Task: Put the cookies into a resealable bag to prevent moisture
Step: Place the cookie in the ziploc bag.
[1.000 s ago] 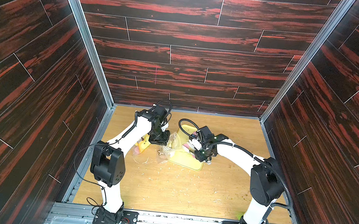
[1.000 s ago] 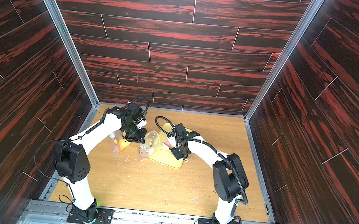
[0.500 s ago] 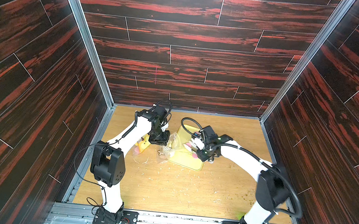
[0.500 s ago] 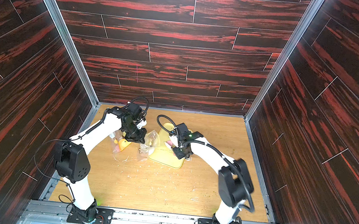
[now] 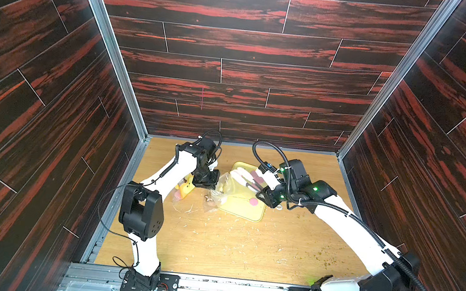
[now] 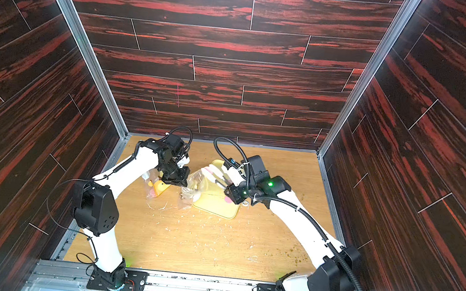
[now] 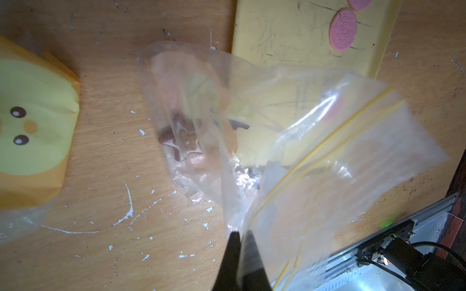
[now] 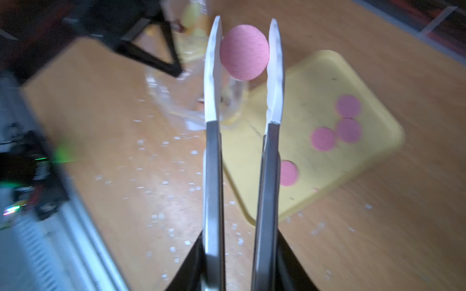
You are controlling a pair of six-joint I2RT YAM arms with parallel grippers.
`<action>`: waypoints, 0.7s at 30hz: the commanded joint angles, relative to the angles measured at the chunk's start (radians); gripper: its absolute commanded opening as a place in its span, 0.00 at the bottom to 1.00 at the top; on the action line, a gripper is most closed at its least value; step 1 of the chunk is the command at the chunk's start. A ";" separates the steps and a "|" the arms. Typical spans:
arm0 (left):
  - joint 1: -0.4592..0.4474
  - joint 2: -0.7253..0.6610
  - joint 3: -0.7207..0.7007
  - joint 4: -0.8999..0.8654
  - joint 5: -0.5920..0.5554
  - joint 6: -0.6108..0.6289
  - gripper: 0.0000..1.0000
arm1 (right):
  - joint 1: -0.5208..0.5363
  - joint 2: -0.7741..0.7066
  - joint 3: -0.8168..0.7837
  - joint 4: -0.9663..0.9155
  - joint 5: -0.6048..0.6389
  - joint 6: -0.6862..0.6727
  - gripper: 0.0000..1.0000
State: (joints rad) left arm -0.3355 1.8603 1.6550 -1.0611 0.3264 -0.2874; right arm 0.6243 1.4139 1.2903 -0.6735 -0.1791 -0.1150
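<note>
Bag [image 5: 223, 188], both top views: hung from left gripper [image 5: 209, 182], at yellow tray [image 5: 244, 212] edge.
Star cookie [image 7: 182, 141], left wrist view: lay inside Bag; jaws clamped its flimsy rim.
Pink cookie [image 8: 244, 52], right wrist view: pinched edgewise by right gripper [image 8: 245, 27]; light, probably brittle.

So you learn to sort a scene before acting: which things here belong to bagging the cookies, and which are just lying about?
Belong to the job: resealable bag, pinched by the left claw; star cookie inside it; pink cookie in the right claw; pink cookies on the yellow tray.
Lying about: chick-faced yellow packet; white flecks on the table.
</note>
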 commanded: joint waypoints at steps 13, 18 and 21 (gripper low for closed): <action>0.018 -0.005 0.024 -0.014 0.025 0.008 0.00 | 0.017 0.034 -0.005 0.051 -0.080 0.012 0.48; 0.021 -0.005 0.023 -0.015 0.027 0.010 0.00 | -0.066 -0.050 -0.074 0.018 0.001 0.040 0.48; 0.023 -0.007 0.025 -0.013 0.027 0.011 0.00 | -0.143 -0.043 -0.114 -0.063 0.086 0.062 0.48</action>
State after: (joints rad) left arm -0.3195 1.8641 1.6554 -1.0611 0.3428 -0.2878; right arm 0.5354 1.3945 1.2030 -0.6632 -0.1795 -0.0780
